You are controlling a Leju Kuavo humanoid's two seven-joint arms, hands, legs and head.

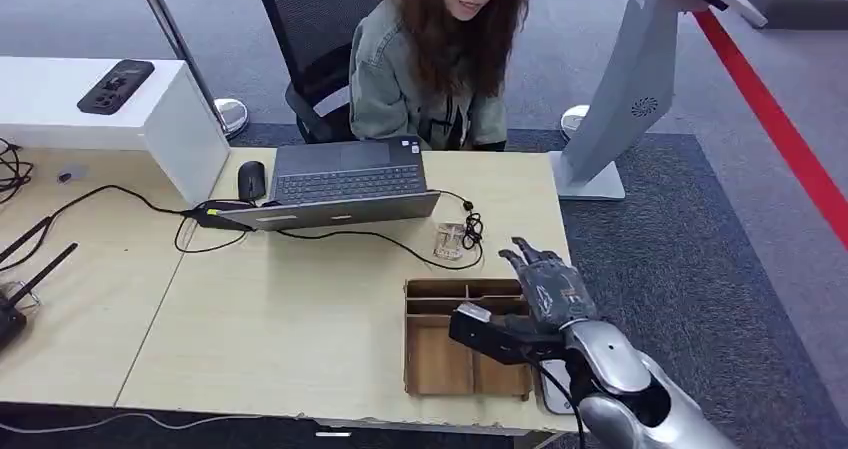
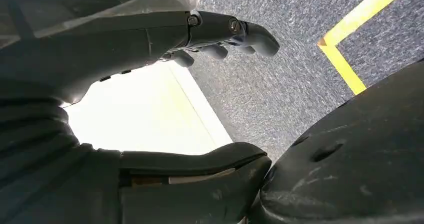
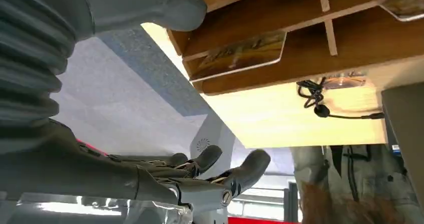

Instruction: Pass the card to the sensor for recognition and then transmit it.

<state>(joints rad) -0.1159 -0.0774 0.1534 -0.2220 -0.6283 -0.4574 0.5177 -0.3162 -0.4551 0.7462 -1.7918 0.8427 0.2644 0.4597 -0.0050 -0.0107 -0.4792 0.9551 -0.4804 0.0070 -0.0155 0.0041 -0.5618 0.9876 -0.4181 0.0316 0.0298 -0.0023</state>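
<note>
My right hand (image 1: 548,287) hangs over the right end of the wooden tray (image 1: 440,364) at the desk's near edge, fingers apart and lightly curved, with nothing in it. From the right wrist I see those fingers (image 3: 215,171) spread in the air beside the desk edge, holding nothing. The card (image 3: 239,54) leans on edge in one of the tray's end compartments, close to the hand but apart from it; which compartment that is in the head view I cannot tell, since the hand and arm cover that end. A second card (image 3: 407,7) leans in another compartment, at the picture's corner. The left hand (image 2: 150,44) hangs low beside the desk edge over grey carpet with a yellow line (image 2: 350,39), its fingers (image 2: 250,34) bent a little and spread from the thumb, nothing between them. Past the tray, on the desk (image 1: 300,309), the small clear sensor (image 1: 450,240) sits with its black cable (image 1: 472,227) bunched just beside it. Farther back stands an open laptop (image 1: 345,184) with a mouse (image 1: 251,180) on its left. Behind the desk a person (image 1: 435,64) sits in a chair, and a grey kiosk stand (image 1: 625,99) rises at the right.
</note>
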